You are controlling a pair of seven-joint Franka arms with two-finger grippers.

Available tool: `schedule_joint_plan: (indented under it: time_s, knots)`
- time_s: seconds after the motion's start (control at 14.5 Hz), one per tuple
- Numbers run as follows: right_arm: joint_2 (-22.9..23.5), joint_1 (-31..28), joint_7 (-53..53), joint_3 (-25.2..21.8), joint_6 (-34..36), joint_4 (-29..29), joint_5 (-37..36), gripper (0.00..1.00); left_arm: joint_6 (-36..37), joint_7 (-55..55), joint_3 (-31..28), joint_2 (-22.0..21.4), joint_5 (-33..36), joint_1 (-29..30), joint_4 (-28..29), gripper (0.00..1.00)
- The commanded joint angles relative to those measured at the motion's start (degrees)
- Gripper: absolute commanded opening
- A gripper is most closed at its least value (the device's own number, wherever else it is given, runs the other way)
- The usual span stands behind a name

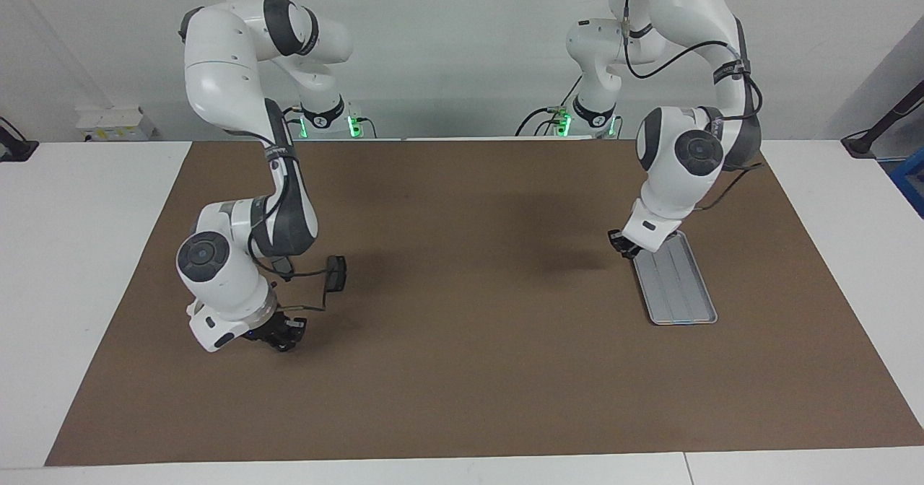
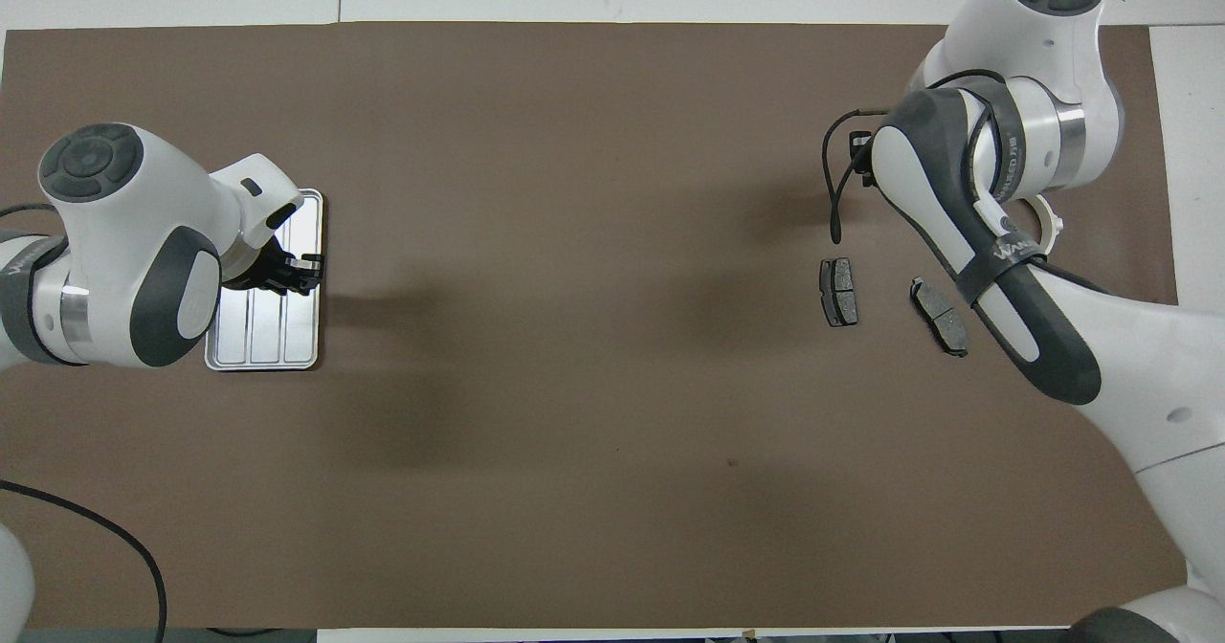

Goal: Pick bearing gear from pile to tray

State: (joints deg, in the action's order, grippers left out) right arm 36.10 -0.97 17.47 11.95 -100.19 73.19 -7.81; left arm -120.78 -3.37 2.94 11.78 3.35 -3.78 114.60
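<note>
Your left tool point(image 1: 622, 245) hangs over the tray point(image 1: 682, 290), at the middle of its right long side, tips closed; you cannot tell what they hold. The tray's long axis runs toward and away from the robots. Your right tool point(image 1: 284, 337) is low beyond the pile point(image 2: 943, 313), on the counter point(image 1: 462, 369) beneath its arm; its opening is unclear.

One camera sits high across the tabletop point(image 1: 462, 398) and faces me, my bases at its top edge. The other hangs above my own end and looks steeply down and forward, my arms entering from below. Both stand well back and share the brown mat point(image 2: 574, 432) and the tray point(image 1: 682, 290).
</note>
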Motion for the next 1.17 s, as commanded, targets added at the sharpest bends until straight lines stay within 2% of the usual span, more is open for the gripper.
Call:
schedule_joint_plan:
  time_s: [0.0,0.14,0.28,0.41,0.48,0.69,0.76,0.9,1.1]
  knots:
    - [-2.26,7.36,16.66,1.75,8.32,-4.53,2.61,0.0,-6.38,5.02,0.49,-4.65,0.6,2.72,8.87,0.12]
    - [-2.26,14.29,33.07,2.11,8.61,-6.64,4.11,0.0,-7.8,11.51,0.67,-5.71,0.6,7.88,11.6,0.12]
    - [-2.17,21.25,46.81,2.37,3.28,-6.39,4.55,0.0,-7.8,12.16,0.67,-5.72,0.51,8.18,11.79,0.12]
    - [-1.13,26.43,54.57,2.37,-2.36,-5.25,3.77,0.0,-7.97,12.25,0.67,-5.89,0.43,8.35,12.31,0.12]
    - [1.41,29.25,57.65,2.03,-5.43,-5.07,3.24,0.0,-8.24,11.99,0.67,-5.98,0.25,8.44,12.84,0.13]
    - [6.34,31.38,63.12,2.02,-17.28,-1.49,-2.11,0.0,-9.72,9.53,0.76,-5.98,-1.06,7.56,13.45,0.13]
    - [7.48,31.47,63.22,1.94,-18.98,-0.95,-2.56,0.0,-11.3,9.26,0.76,-5.98,-1.59,7.56,14.33,0.13]
    - [9.77,31.65,63.31,1.94,-19.43,-1.12,-3.7,0.0,-13.59,8.99,0.76,-6.42,-3.26,7.56,15.56,0.13]
    - [10.31,31.56,63.22,1.94,-19.34,-1.29,-4.06,0.0,-14.13,8.21,0.76,-6.42,-5.01,7.56,15.92,0.14]
